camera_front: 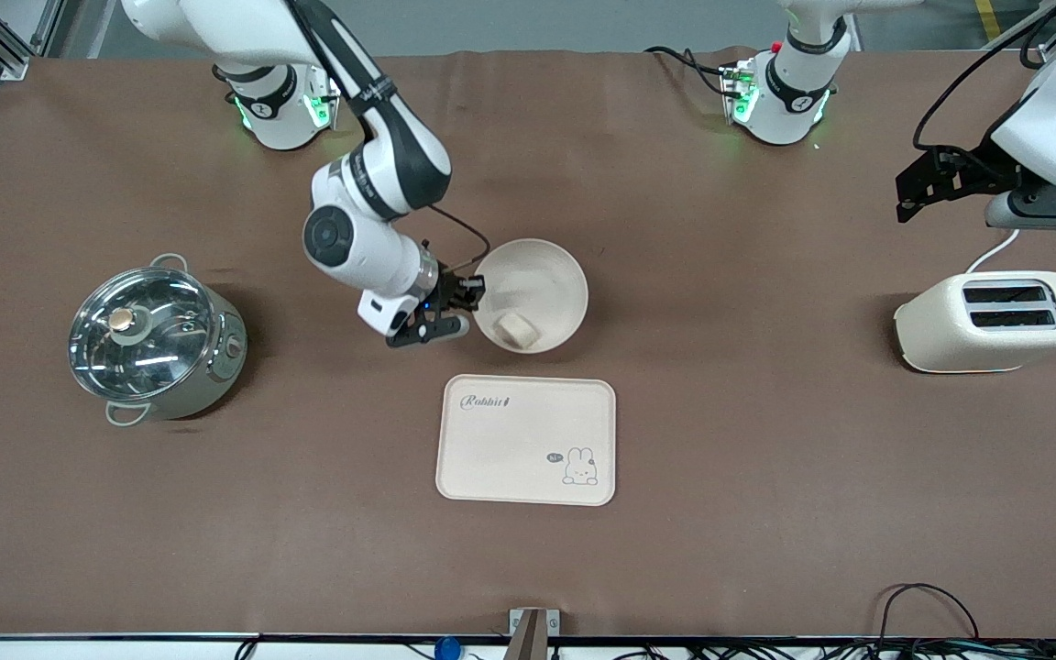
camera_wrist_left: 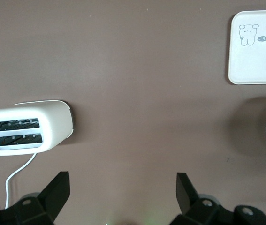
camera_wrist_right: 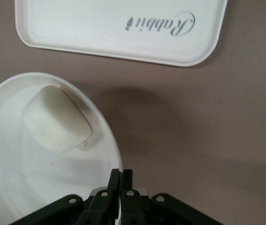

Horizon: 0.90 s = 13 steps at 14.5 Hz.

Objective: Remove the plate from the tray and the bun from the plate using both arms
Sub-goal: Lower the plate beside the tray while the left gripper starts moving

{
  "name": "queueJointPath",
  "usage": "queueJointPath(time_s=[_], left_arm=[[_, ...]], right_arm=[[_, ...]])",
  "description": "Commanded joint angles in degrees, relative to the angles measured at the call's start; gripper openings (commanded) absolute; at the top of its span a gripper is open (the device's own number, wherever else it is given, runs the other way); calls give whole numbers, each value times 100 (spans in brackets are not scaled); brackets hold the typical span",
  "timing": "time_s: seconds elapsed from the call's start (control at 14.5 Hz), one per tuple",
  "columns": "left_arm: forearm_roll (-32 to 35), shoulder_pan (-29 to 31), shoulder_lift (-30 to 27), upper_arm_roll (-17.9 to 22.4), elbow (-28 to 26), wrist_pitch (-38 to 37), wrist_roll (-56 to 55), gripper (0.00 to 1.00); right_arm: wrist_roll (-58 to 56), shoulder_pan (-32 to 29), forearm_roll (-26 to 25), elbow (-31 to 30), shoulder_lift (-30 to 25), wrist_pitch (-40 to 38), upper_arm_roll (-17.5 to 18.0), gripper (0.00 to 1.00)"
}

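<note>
The round cream plate is held tilted well above the table, farther from the front camera than the tray. My right gripper is shut on its rim at the right arm's side. The right wrist view shows the fingers pinching the plate's edge. The pale bun lies inside the plate against its lower side, toward the tray; it also shows in the right wrist view. My left gripper is open and empty, up over the table beside the toaster; it also shows in the left wrist view.
A cream rectangular tray with a rabbit drawing lies flat, nearer the front camera than the plate. A cream toaster stands at the left arm's end. A steel pot with a glass lid stands at the right arm's end.
</note>
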Motion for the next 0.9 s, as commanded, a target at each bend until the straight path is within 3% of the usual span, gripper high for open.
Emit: queueJointPath(time_s=[0.0,0.34,0.41,0.62,0.69,0.76,0.83], left_arm=[[-28,-1,29,-9,55,-62,71,100],[-20,-10,186,-18,20,-28,-16,100],[-20,-18,256,-44,-6,8,-25,100],[-19,-18,458,-281,-234,419,-348,100],[-20,-18,546,-421,-322,595,-594,100],[-11,-18,660,-570,-375,762,-884,100],[-11,-27,827,-754,-384,920,-1278,100]], right_arm=[[-33,347,13,-495,103,1050,-15,0],[-94,418,14,-478,597,1678,-15,1],[-112,427,13,-469,632,1634,-15,7],[-42,349,22,-425,633,1616,-6,52],[19,340,40,-425,581,1607,-6,74],[142,322,48,-408,502,1572,-15,83],[300,322,49,-338,370,1572,-41,100]])
